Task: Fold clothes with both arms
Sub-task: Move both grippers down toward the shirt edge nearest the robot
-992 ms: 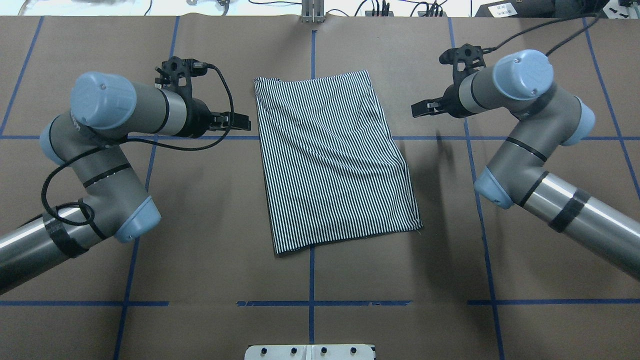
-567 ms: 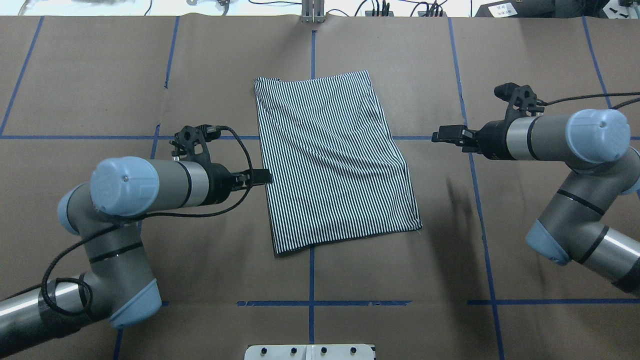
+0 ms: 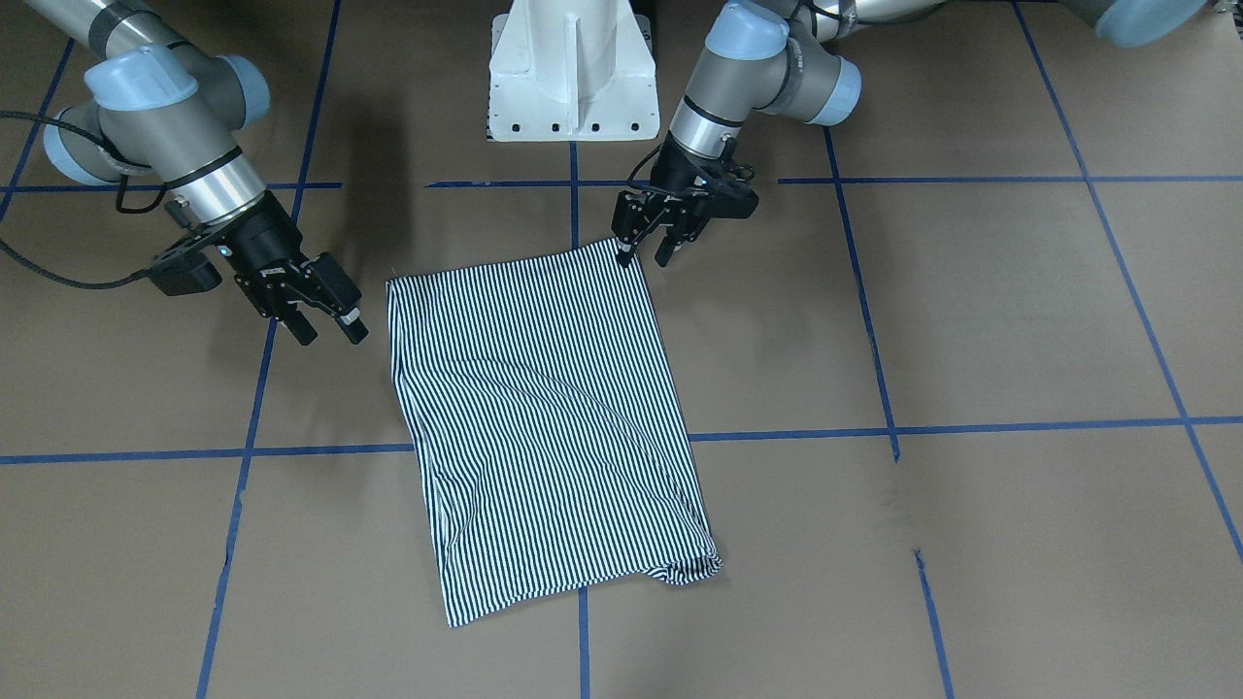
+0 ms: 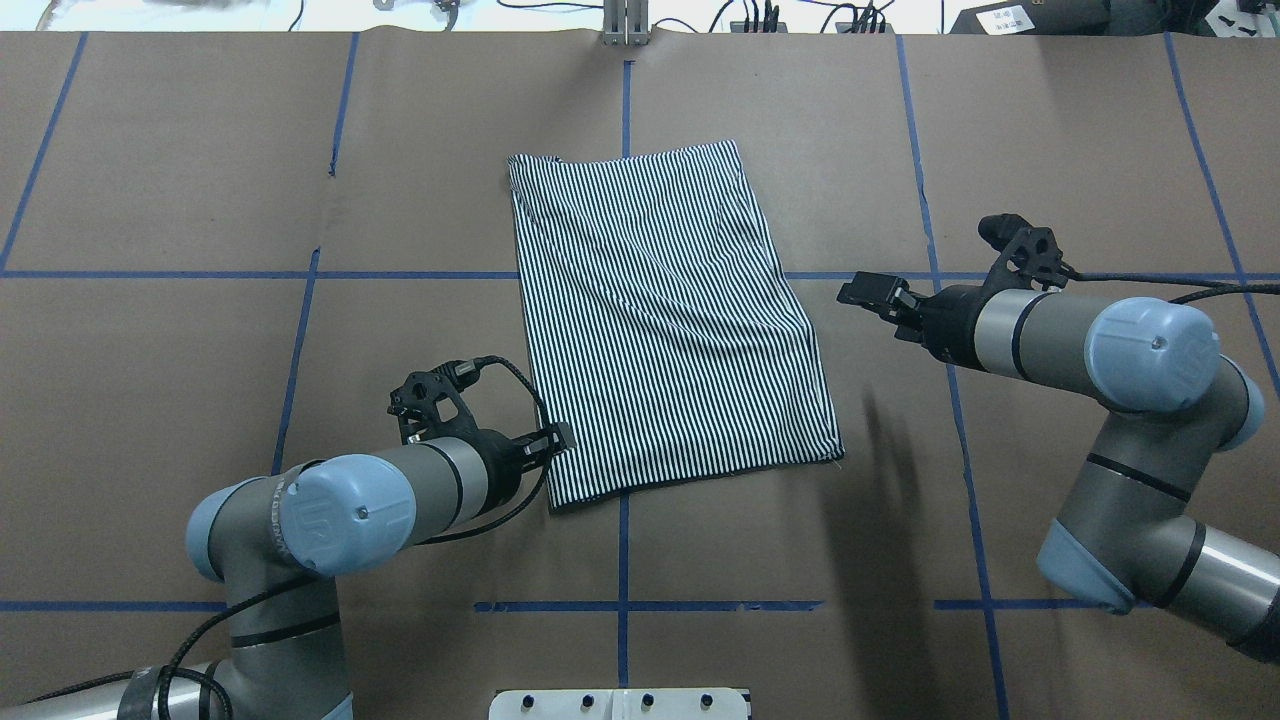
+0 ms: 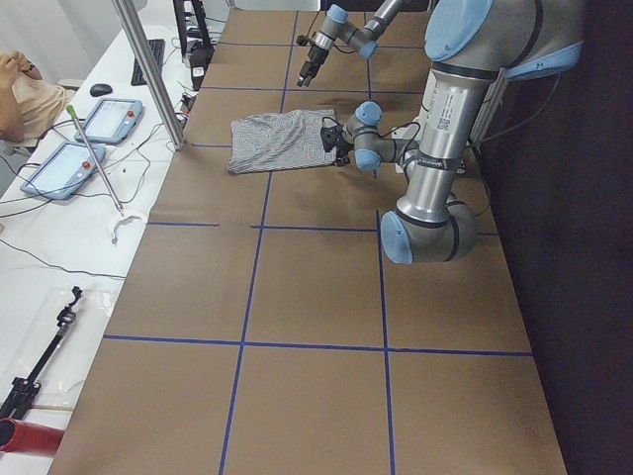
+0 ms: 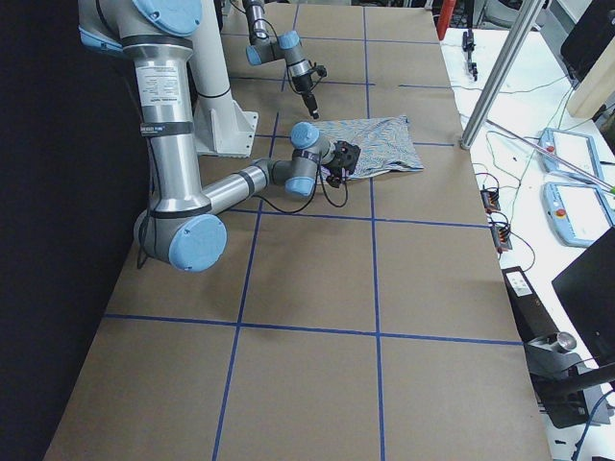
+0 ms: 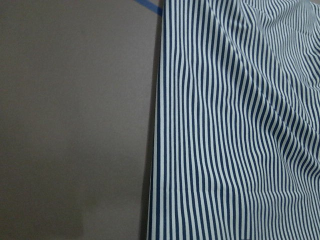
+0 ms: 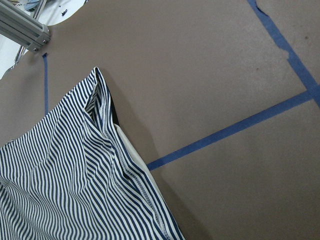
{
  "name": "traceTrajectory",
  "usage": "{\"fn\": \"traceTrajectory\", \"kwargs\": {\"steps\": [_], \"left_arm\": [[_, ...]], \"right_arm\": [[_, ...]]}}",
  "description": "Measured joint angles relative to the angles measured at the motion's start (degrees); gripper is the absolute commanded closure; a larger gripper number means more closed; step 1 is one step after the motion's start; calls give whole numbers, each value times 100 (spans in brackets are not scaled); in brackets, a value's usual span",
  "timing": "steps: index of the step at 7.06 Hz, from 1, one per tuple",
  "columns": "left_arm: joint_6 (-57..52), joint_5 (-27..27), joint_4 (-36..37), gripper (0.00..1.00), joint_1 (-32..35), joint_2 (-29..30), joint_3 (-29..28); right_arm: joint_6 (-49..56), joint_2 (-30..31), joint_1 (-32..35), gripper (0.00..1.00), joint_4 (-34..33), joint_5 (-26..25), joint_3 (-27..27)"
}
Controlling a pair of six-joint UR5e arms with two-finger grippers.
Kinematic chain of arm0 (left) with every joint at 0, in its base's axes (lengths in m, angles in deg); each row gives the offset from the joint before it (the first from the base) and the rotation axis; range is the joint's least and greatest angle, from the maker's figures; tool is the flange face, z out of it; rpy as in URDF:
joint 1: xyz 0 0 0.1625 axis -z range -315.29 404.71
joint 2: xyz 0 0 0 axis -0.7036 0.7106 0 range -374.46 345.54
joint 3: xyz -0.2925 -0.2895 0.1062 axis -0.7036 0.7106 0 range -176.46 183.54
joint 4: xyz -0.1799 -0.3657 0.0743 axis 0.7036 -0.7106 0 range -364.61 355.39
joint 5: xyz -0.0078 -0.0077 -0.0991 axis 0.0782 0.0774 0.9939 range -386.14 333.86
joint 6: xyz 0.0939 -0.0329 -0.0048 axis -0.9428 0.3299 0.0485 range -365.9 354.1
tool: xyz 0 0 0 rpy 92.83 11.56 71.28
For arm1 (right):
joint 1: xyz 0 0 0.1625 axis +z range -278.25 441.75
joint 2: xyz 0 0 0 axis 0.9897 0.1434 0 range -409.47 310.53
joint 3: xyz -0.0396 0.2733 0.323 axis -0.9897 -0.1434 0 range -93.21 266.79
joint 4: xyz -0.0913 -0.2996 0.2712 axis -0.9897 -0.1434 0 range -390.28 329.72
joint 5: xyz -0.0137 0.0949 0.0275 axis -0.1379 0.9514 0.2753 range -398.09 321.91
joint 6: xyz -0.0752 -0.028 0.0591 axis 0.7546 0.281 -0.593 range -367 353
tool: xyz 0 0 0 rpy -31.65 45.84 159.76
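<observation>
Covering the table (image 4: 200, 400) is brown paper gridded with blue tape (image 4: 622, 560). Directions below are as read on the overhead view. The left arm (image 4: 340, 510) enters from 7 o'clock and the right arm (image 4: 1050, 325) from 4 o'clock, flanking the polo shirt (image 4: 660, 320). The shirt lies at table centre, folded to a slightly rumpled rectangle.

The left gripper (image 3: 646, 254) sits low at the shirt's 7 o'clock corner, fingers parted and holding nothing; it is judged placed to pinch the hem. The right gripper (image 3: 332, 335), likewise spread and empty, hangs off the 3 o'clock edge, apart from the cloth and short of the 5 o'clock corner.

The white pedestal base (image 3: 573, 68) stands at 6 o'clock. Tablets (image 5: 104, 119) rest on a side bench. Nothing seen blocks either approach.
</observation>
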Motion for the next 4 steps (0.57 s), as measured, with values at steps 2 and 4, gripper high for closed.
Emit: {"fn": "traceTrajectory", "kwargs": {"steps": [2,4], "left_arm": [[105,-29,93,43,-118,86,-90],[111,-27,103,43,-163,116,-121]], "right_arm": [[-29,-16,-56,0,-91,-111,44],[-31,-11,-64,0,-100,-130,49]]}}
